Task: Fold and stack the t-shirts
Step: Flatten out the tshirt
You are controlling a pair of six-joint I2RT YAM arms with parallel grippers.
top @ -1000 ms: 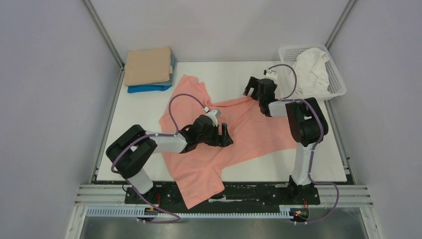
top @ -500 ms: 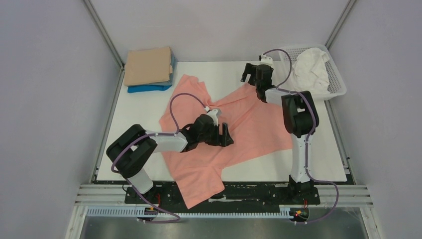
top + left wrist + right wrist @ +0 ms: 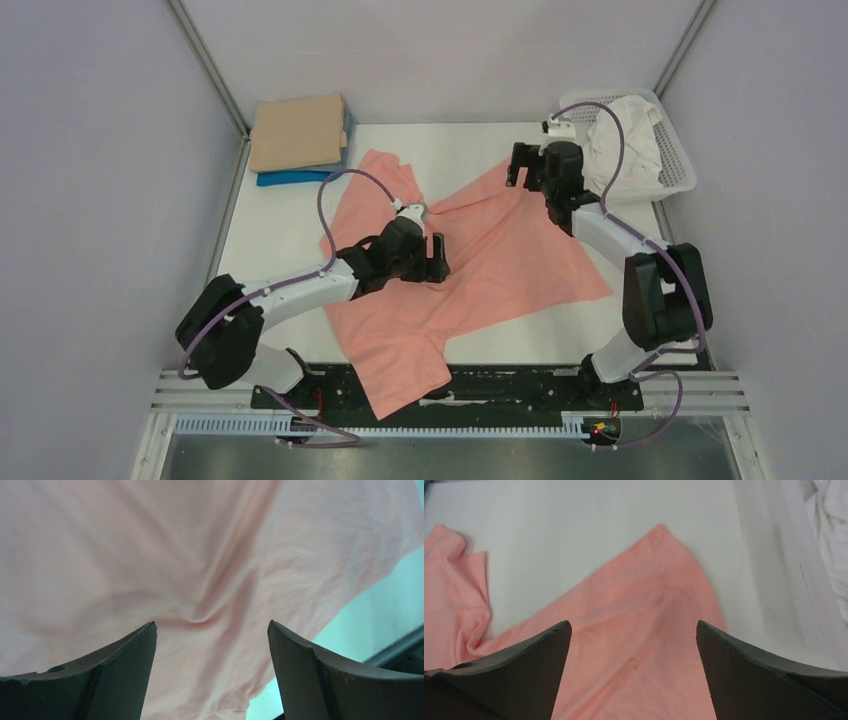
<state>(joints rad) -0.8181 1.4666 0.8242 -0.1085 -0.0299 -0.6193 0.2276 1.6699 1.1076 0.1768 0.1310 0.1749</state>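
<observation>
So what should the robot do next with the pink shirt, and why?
Probably lower the right gripper and pinch the shirt's far corner. It and the left gripper are open and empty, the shirt lies crumpled, and that corner sits just ahead of the right fingers.

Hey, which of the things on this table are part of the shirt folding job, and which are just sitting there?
Part of the job:
salmon-pink t-shirt, spread out, unfolded
tan t-shirt, folded, atop the blue t-shirt
white t-shirt, crumpled

Just sitting there:
basket, holding the white t-shirt
</observation>
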